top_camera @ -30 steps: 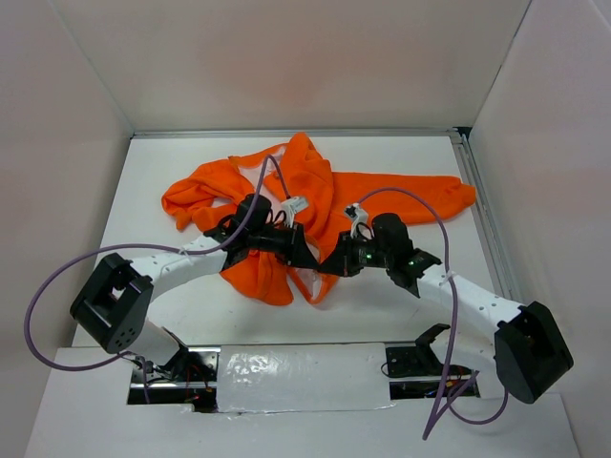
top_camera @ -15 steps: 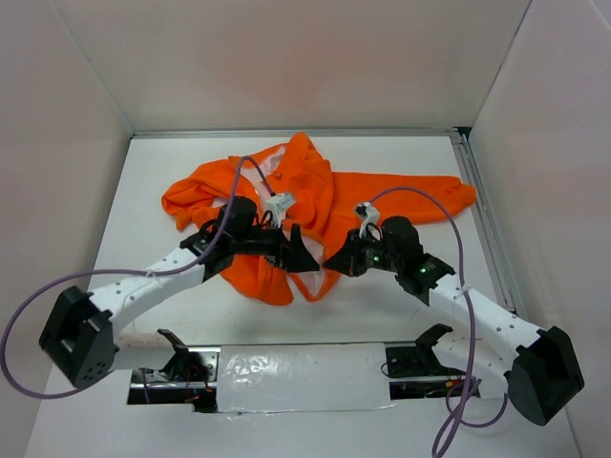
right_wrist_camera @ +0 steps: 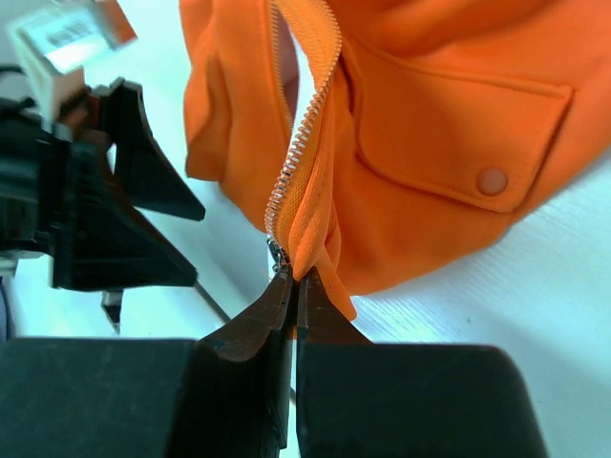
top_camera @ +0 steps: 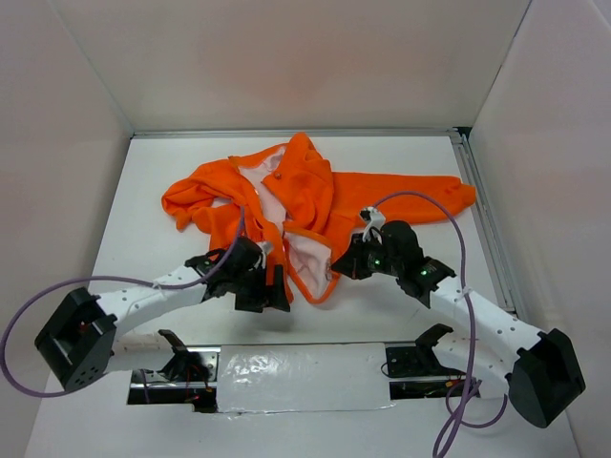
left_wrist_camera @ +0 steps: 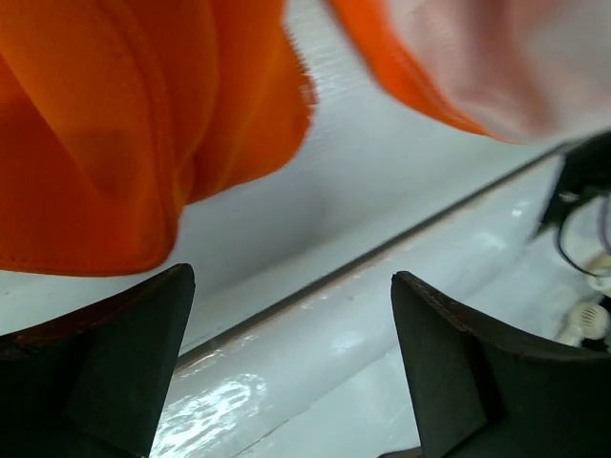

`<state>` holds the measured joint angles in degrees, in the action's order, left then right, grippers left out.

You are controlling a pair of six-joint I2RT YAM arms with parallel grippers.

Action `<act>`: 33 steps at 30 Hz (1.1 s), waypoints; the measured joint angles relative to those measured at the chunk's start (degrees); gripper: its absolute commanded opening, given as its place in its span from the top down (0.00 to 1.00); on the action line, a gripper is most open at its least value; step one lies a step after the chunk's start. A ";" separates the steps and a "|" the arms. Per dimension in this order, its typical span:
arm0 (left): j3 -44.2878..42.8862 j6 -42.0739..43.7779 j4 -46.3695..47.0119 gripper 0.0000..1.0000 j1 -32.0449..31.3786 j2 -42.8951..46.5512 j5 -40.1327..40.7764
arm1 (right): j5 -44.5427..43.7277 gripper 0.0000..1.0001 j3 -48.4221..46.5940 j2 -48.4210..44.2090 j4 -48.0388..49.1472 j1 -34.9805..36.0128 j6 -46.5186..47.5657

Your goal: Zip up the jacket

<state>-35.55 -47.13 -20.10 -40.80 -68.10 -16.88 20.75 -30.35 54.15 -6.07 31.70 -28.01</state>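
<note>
Pinching: right gripper point(right_wrist_camera: 294, 280) closed tight on the jacket point(top_camera: 307, 191) at the lower end of its zipper point(right_wrist_camera: 304, 134) | left gripper point(top_camera: 270, 297) spread wide, holding nothing, just beside the jacket | jacket crumpled, unzipped, mid-desk point(top_camera: 410, 162) toward far edge.

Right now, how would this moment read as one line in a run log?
jacket: unzipped, front open | left gripper: open, empty | right gripper: shut on jacket at lower end of zipper
</note>
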 measured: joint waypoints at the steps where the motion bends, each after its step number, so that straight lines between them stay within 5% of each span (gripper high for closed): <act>1: -0.48 -1.18 -0.87 0.05 -0.68 -1.73 1.27 | -0.28 1.00 0.00 0.26 -0.22 0.00 0.00; 20: -25.00 -23.30 -20.11 0.13 -3.48 -31.30 19.67 | -7.50 1.00 0.42 -0.52 -4.44 0.31 -2.01; 31: -29.75 -23.23 -22.45 0.78 -4.63 -35.65 20.20 | -9.20 1.00 0.79 -1.33 -5.20 0.57 -2.62; 32: -28.94 -21.97 -21.03 0.93 -4.61 -35.04 19.71 | -9.22 1.00 0.79 -1.33 -5.20 0.57 -2.62; 33: -28.13 -21.70 -20.39 0.98 -4.61 -34.34 19.56 | -9.22 1.00 0.79 -1.31 -5.20 0.57 -2.62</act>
<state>-63.68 -68.84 -40.49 -45.41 -102.43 2.68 11.53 -29.56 52.84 -11.27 32.27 -30.63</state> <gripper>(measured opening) 0.253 0.022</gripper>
